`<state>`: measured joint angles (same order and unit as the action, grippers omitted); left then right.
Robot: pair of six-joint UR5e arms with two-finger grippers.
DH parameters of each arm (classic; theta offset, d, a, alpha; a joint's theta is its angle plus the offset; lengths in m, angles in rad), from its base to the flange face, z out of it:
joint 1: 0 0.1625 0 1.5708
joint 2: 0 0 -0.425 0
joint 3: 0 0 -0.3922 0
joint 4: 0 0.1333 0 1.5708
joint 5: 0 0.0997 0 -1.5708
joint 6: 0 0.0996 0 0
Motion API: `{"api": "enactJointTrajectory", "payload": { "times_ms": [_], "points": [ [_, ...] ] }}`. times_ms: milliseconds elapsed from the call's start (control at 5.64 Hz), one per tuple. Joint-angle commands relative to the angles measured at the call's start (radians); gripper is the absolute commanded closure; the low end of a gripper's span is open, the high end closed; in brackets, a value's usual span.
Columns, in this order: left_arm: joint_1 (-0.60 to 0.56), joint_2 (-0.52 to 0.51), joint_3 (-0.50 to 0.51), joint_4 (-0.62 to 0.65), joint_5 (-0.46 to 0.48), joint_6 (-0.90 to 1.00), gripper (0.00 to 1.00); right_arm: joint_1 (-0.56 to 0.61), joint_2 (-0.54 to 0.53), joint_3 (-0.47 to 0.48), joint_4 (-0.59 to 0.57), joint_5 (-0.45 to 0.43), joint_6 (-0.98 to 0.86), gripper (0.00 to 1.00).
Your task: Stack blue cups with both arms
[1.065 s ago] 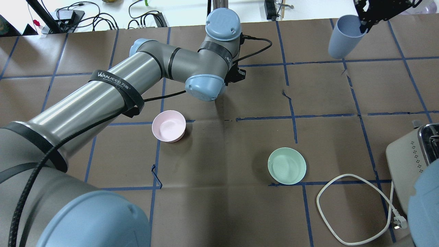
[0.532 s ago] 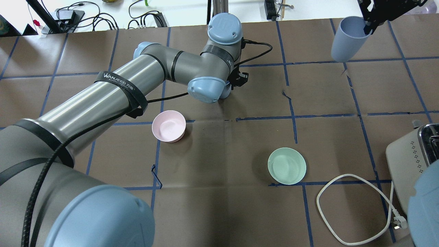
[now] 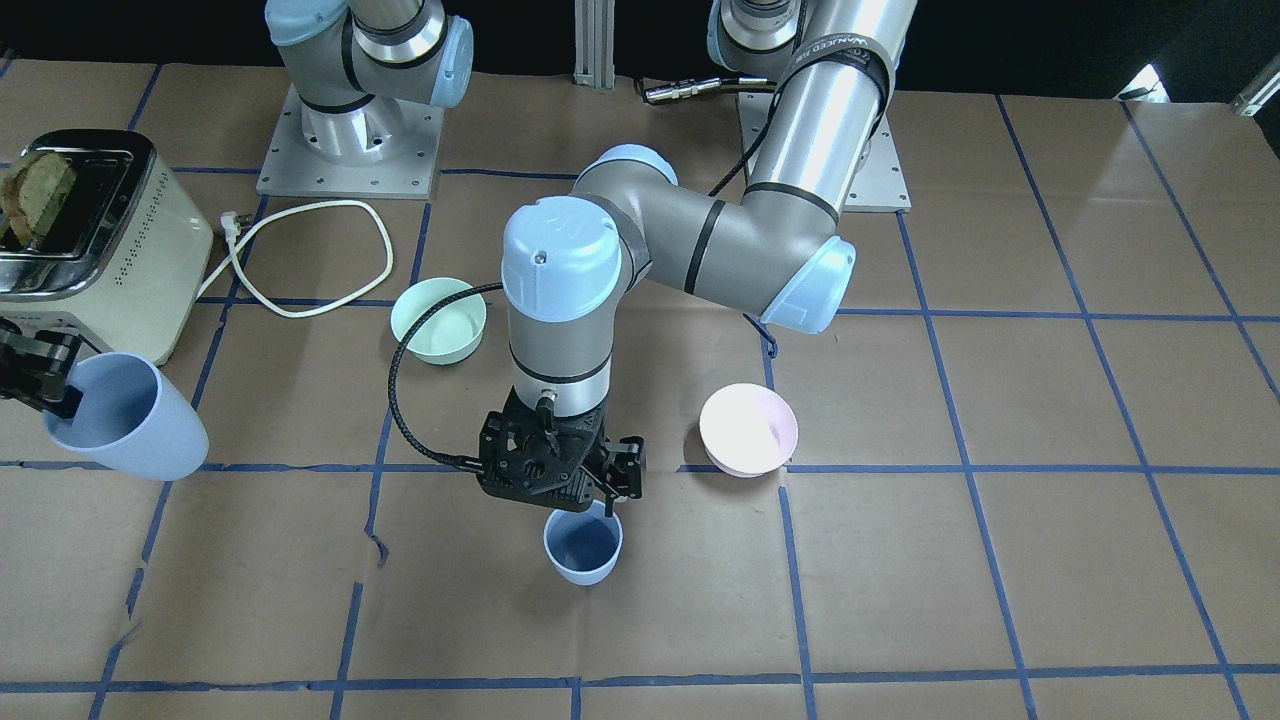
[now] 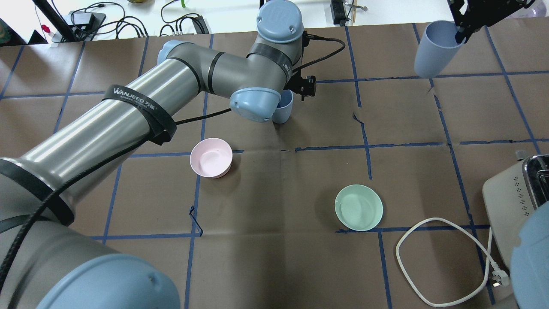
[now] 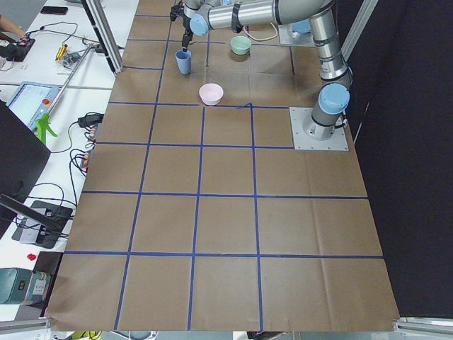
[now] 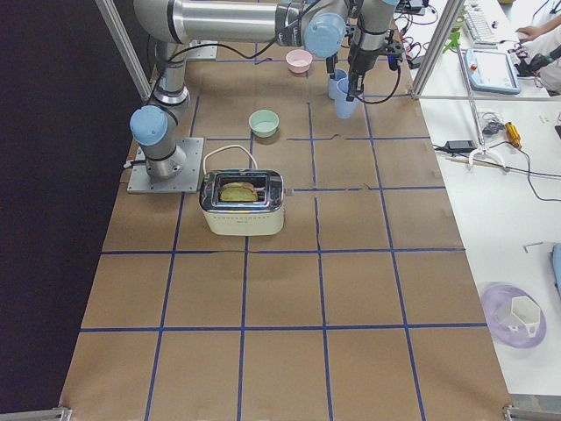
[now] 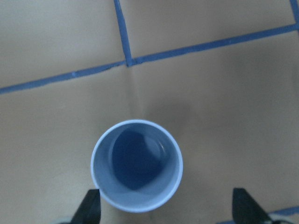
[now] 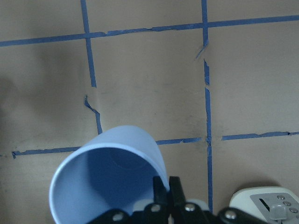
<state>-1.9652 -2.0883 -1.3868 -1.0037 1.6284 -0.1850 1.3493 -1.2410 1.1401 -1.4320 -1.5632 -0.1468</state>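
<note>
One blue cup [image 3: 583, 546] stands upright and empty on the table near the middle; it also shows in the overhead view [image 4: 284, 108] and the left wrist view [image 7: 136, 165]. My left gripper [image 3: 572, 498] is open just above it, its fingertips [image 7: 89, 209] spread wide on either side of the rim without touching it. My right gripper [image 4: 460, 31] is shut on the rim of the second blue cup [image 4: 435, 49] and holds it tilted above the table at the far right; it also shows in the front view [image 3: 125, 420] and the right wrist view [image 8: 105, 179].
A pink bowl [image 4: 211, 157] and a mint-green bowl [image 4: 358, 207] sit on the near half of the table. A cream toaster [image 3: 85, 240] with its white cable [image 4: 429, 257] stands on my right side, close to the held cup.
My left wrist has risen a little, uncovering the standing cup it hid before. The right gripper's cup shifted slightly right, then stayed still.
</note>
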Motion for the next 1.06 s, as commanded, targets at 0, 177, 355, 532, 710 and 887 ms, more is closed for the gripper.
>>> {"api": "enactJointTrajectory", "payload": {
  "times_ms": [0, 177, 355, 532, 710, 887],
  "points": [
    [0.064, 0.188, 0.017, -0.259, -0.034, 0.074, 0.01, 0.005, -0.005, -0.005, -0.002, 0.002, 0.053, 0.91],
    [0.142, 0.296, 0.015, -0.427, -0.054, 0.099, 0.01, 0.064, 0.006, -0.005, -0.037, -0.004, 0.103, 0.91],
    [0.223, 0.376, 0.0, -0.56, -0.053, 0.102, 0.01, 0.149, 0.03, -0.008, -0.094, -0.012, 0.204, 0.91],
    [0.277, 0.439, -0.032, -0.591, -0.061, 0.16, 0.01, 0.224, 0.064, -0.01, -0.149, -0.009, 0.327, 0.91],
    [0.305, 0.477, -0.062, -0.586, -0.064, 0.176, 0.01, 0.313, 0.096, -0.011, -0.191, -0.009, 0.469, 0.91],
    [0.336, 0.49, -0.066, -0.593, -0.061, 0.173, 0.01, 0.403, 0.127, -0.034, -0.203, 0.0, 0.625, 0.91]
  ]
}}
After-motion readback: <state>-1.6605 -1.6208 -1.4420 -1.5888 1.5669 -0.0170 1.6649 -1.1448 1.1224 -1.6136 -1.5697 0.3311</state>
